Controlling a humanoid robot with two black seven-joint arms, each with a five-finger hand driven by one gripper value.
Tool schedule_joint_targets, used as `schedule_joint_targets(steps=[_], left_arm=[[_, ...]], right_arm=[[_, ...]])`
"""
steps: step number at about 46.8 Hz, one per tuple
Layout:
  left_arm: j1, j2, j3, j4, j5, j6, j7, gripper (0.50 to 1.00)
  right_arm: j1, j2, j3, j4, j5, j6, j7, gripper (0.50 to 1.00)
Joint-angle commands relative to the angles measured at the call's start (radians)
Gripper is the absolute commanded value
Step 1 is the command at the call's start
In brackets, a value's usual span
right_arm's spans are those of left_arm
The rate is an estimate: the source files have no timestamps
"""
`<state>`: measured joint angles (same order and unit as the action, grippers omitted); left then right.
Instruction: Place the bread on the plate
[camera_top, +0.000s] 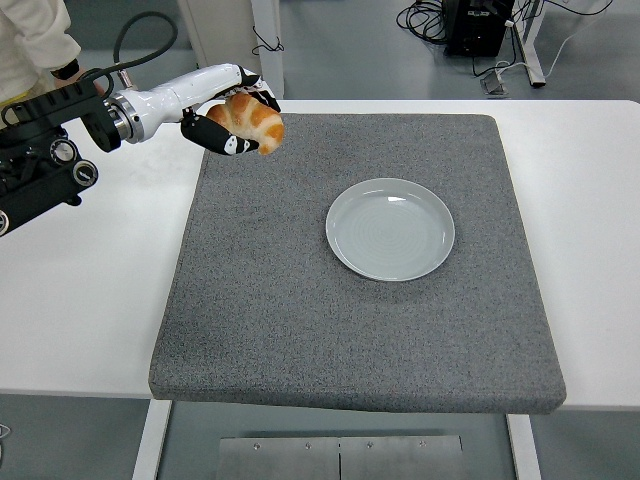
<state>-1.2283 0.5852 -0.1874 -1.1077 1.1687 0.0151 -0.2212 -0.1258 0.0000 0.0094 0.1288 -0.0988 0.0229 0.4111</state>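
Bench (90, 300): white; it carries everything and runs well beyond the mat on both sides
Mat (350, 330): grey felt-like pad, the landmark here; covers the middle of the bench; its surface is bare except for the plate
Left arm (45, 160): black with a white forearm; comes in off the mat's far-left corner, raised above the bench
Right arm: out of sight
Plate (390, 229): pale grey, round, shallow; lies flat on the mat, right of its centre and toward the far half; nothing on it
Left hand (232, 112): fingers curled around the bread, cradling it from behind and below; no gap shows between fingers and crust
Bread (250, 118): golden croissant-shaped roll; held in the air over the mat's far-left corner, well apart from the plate
Handling: probably light and soft, with a flaky crust that dents or sheds under a hard squeeze; not slippery; best held gently across the thick middle, not by the thin ends, which could tear
Surroundings: a person's sleeve at the picture's top left, beyond the mat's far-left corner, close to the arm; cables and furniture legs on the floor beyond the bench
In the way: nothing lies on the mat between bread and plate; the path looks open; a low rim is all the bread must clear
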Motion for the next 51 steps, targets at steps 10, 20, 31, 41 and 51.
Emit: schedule_joint_targets(steps=[10, 20, 31, 41, 51], left_arm=[[-0.086, 0.022, 0.0, -0.001, 0.0, -0.04, -0.001, 0.5], [-0.165, 0.03, 0.0, -0.001, 0.002, -0.081, -0.001, 0.5], [-0.215, 0.016, 0.023, -0.027, 0.014, -0.089, -0.012, 0.5], [-0.275, -0.065, 0.075, -0.04, 0.026, -0.086, -0.023, 0.5], [-0.277, -0.163, 0.077, -0.035, 0.098, -0.078, -0.017, 0.5]], right_arm=[[0.0, 0.0, 0.0, 0.0, -0.001, 0.0, 0.0, 1.0], [0.0, 0.0, 0.0, 0.0, 0.001, 0.0, 0.0, 1.0], [0.0, 0.0, 0.0, 0.0, 0.001, 0.002, 0.0, 1.0], [0.0, 0.0, 0.0, 0.0, 0.001, 0.002, 0.0, 1.0], [0.0, 0.0, 0.0, 0.0, 0.001, 0.0, 0.0, 1.0]])
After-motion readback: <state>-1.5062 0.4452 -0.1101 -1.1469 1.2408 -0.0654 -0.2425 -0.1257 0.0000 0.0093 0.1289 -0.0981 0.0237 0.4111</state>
